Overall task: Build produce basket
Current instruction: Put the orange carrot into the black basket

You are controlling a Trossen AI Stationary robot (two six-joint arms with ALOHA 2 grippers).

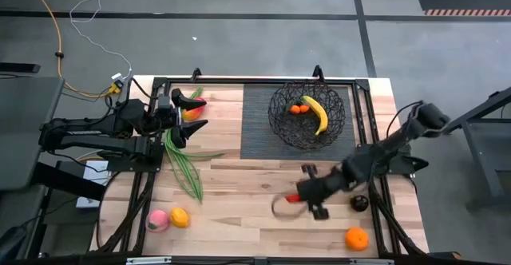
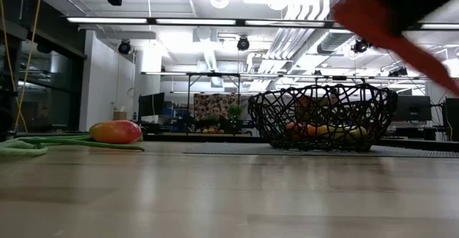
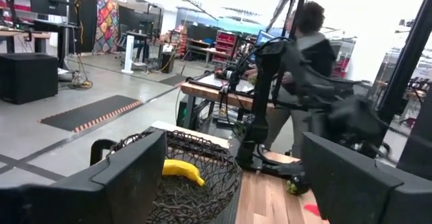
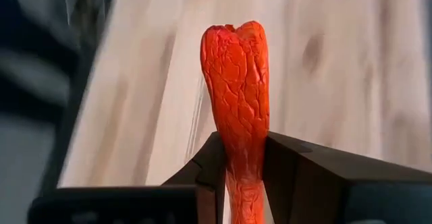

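Observation:
The black wire basket (image 1: 307,115) stands on a dark ribbed mat at the far right and holds a yellow banana (image 1: 318,114) and small oranges (image 1: 298,108). My right gripper (image 1: 302,198) hangs above the near right part of the table, shut on a red chili (image 4: 236,96). My left gripper (image 1: 197,112) is open and level, high above the red-green mango (image 2: 116,131), which lies on the table at the far left. Long green stalks (image 1: 184,163) lie beside the mango. A pink peach (image 1: 157,220) and a yellow-orange fruit (image 1: 180,217) sit at the near left. My right gripper pinches the chili's narrower part (image 4: 244,158) between its two fingers (image 4: 305,173). The chili's broad wrinkled end (image 4: 235,48) sticks out beyond the fingertips. The fingers slant down from the right. The chili (image 2: 391,34) is lifted clear of the table.
A dark plum (image 1: 360,203) and an orange (image 1: 357,238) lie near the table's right front corner, close to my right arm. Bare wood lies between the stalks and the right gripper. A person (image 3: 312,32) stands beyond the table in the room.

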